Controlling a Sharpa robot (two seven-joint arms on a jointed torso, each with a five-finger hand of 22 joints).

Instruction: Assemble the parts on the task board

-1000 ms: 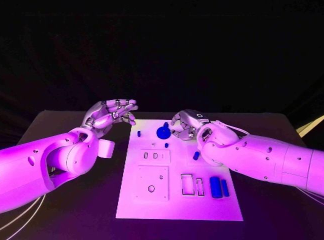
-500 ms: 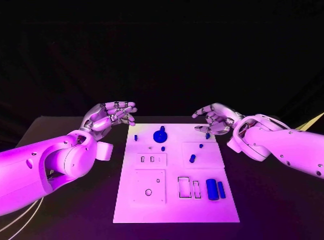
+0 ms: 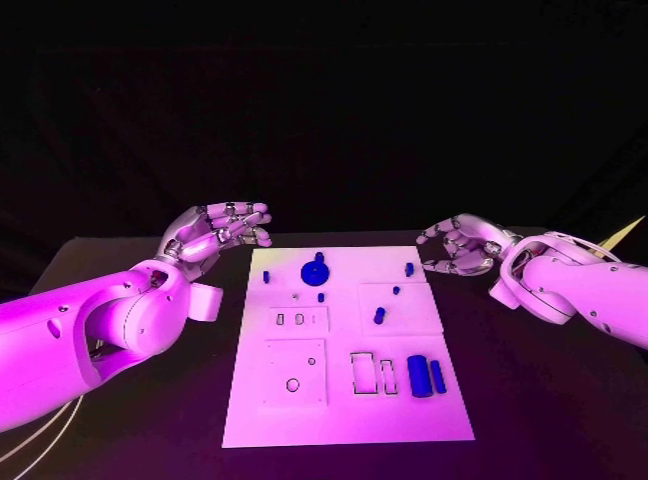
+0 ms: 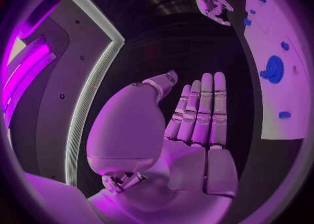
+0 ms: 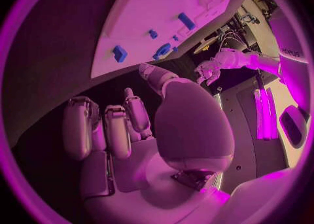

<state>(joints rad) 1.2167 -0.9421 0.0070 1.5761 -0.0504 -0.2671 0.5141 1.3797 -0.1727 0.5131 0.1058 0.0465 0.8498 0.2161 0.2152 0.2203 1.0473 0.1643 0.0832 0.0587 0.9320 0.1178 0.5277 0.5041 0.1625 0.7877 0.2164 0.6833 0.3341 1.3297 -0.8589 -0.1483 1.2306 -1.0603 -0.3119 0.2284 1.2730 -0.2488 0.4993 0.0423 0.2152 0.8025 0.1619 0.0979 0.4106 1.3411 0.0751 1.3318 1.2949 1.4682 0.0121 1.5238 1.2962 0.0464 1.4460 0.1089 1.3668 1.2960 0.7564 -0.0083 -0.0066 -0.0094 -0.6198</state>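
Worktop [image 3: 151,400]: black, matte. Backdrop [image 3: 324,100]: black, unlit. Pale wedge of surface [image 3: 623,236] at worktop's far right corner.

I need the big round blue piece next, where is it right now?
In the head view, the round blue piece sits at the far end of the white board, left of centre, nearer the left hand.

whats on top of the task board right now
On the task board lie small blue parts: a round one near the far edge, two bars nearer. Neither hand covers it.

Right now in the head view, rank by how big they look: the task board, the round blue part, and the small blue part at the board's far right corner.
1. task board
2. round blue part
3. small blue part at the far right corner
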